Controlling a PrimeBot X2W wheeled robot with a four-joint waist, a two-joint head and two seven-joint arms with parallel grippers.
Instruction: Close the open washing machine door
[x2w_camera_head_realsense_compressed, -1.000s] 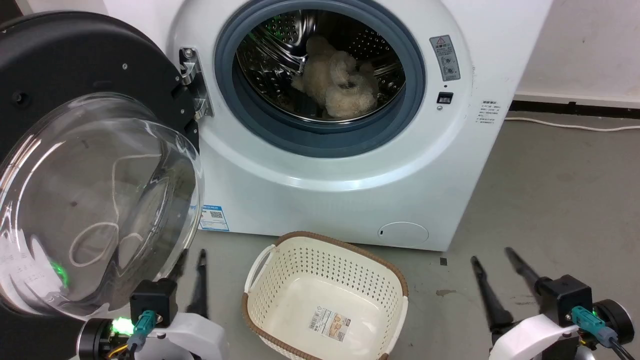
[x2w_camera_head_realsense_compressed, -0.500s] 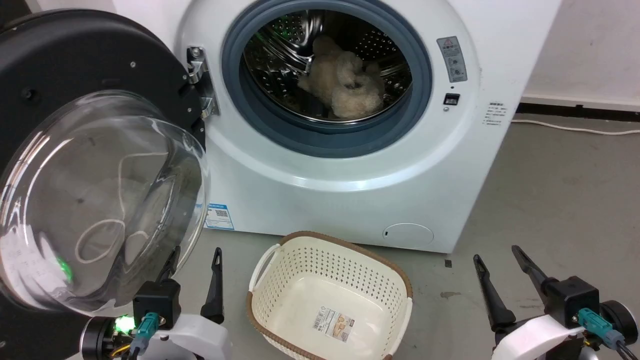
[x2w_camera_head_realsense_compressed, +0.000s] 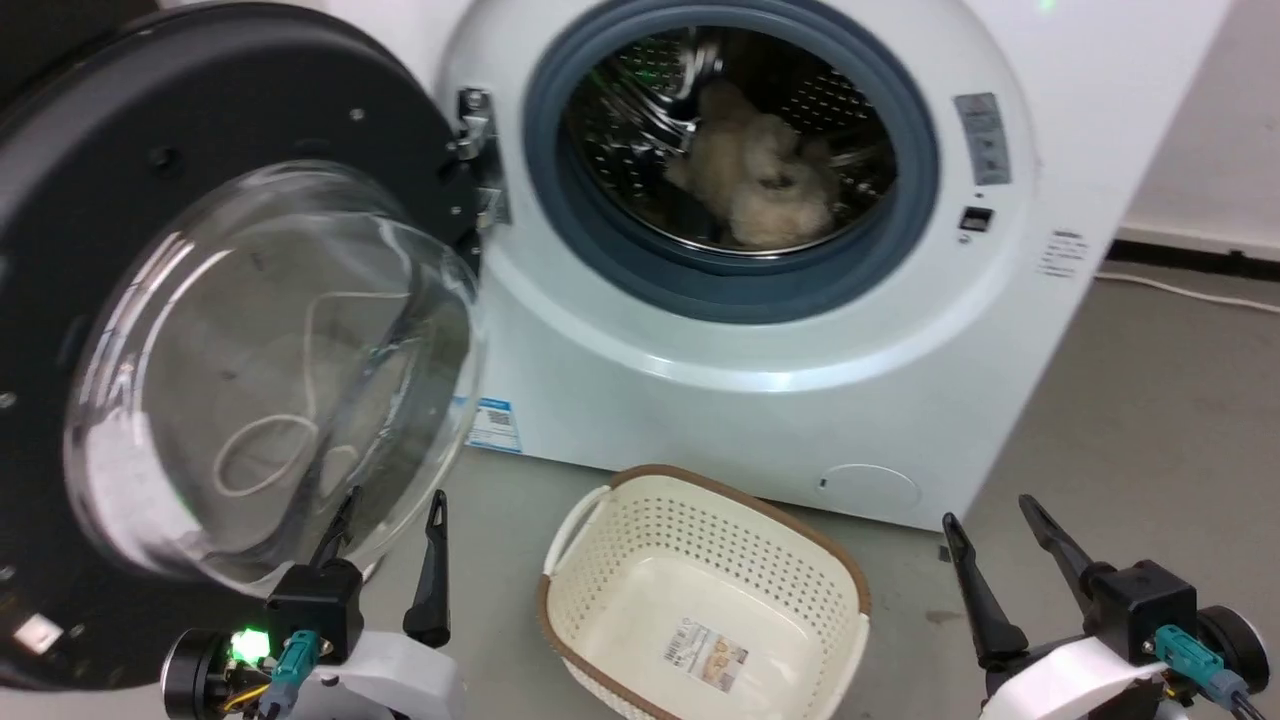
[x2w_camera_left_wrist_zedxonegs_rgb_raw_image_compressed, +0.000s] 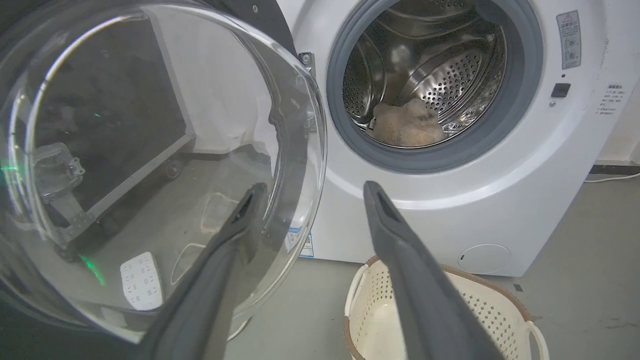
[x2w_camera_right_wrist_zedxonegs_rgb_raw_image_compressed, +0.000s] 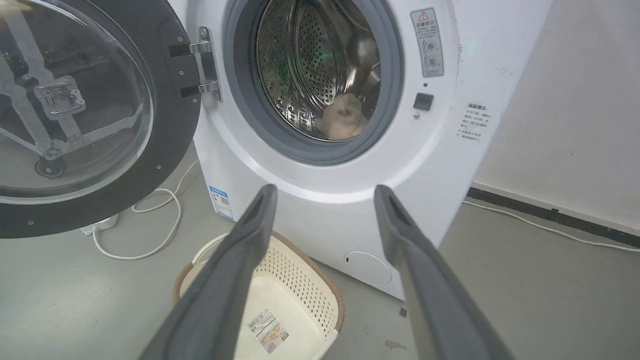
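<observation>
At lower left, the empty, wide-open left claw (x2w_camera_head_realsense_compressed: 393, 500) sat just beside the round black-rimmed glass washing machine door (x2w_camera_head_realsense_compressed: 270, 370), likely poised to push it shut.

The washing machine door (x2w_camera_head_realsense_compressed: 200, 120) is running off the head view's left edge. My left gripper (x2w_camera_head_realsense_compressed: 393, 497) is overlapping the door's glass, and I am not managing to tell whether the finger (x2w_camera_head_realsense_compressed: 335, 535) is touching it. The bottom edge is clipping the laundry basket (x2w_camera_head_realsense_compressed: 690, 530). The warning label (x2w_camera_head_realsense_compressed: 983, 138) is showing too small to read. A pale fluffy item (x2w_camera_head_realsense_compressed: 760, 185) is lying partly hidden in the drum (x2w_camera_head_realsense_compressed: 640, 100).
</observation>
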